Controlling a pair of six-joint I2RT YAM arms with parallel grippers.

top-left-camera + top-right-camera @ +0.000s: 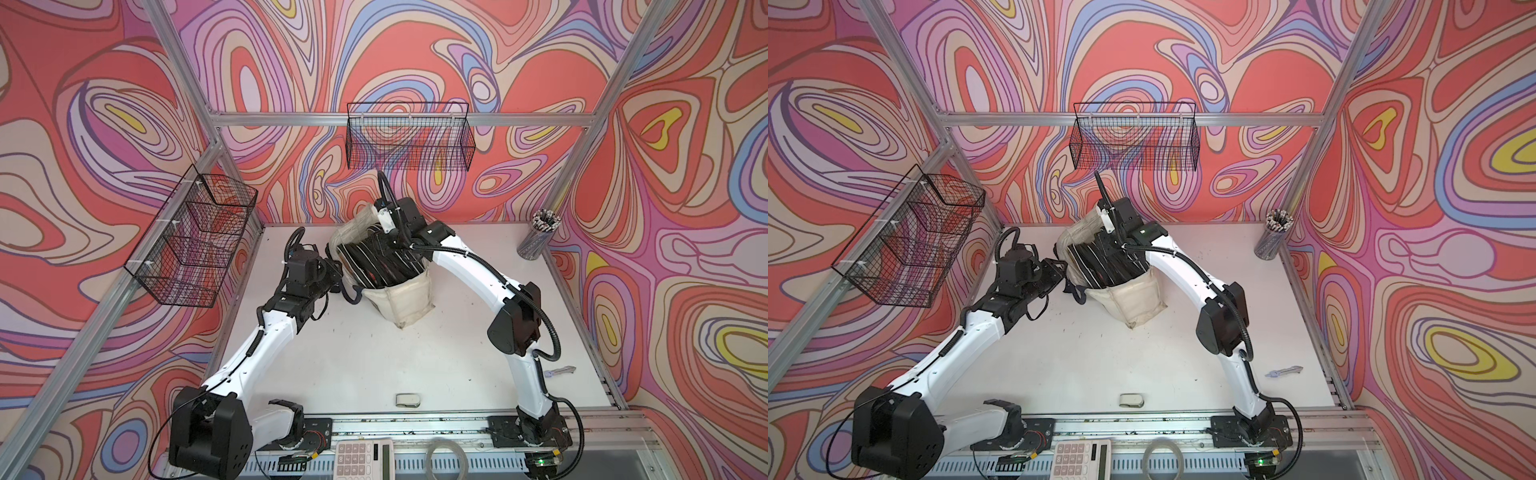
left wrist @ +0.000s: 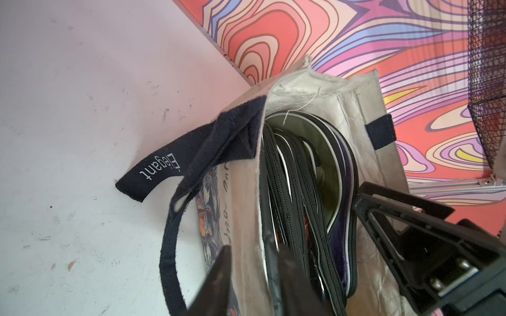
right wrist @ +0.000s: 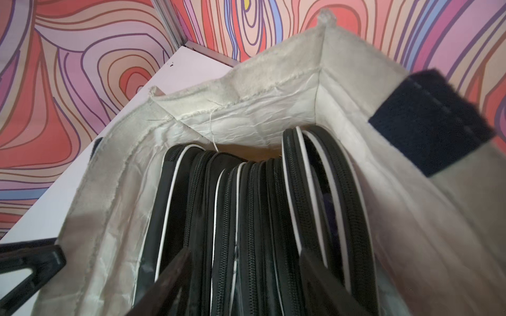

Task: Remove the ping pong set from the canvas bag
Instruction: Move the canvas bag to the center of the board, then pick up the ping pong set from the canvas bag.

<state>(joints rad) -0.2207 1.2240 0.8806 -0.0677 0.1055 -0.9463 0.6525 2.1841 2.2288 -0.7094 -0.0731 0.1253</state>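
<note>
The table [image 1: 374,353] carries the bag [image 1: 405,299] toward 12 o'clock from centre, mouth open and tipped toward 11 o'clock. Inside the bag, black zipped cases [image 3: 246,205] stand on edge, packed side by side. A navy strap [image 2: 153,175] flops outside at the bag's 9 o'clock. The left gripper [image 2: 256,254], also at 9 o'clock, is pinched on the bag's wall, one finger outside and one inside. The right gripper [image 3: 243,254] reaches in from 1 o'clock, its fingers spread wide over the cases and not closed on any.
</note>
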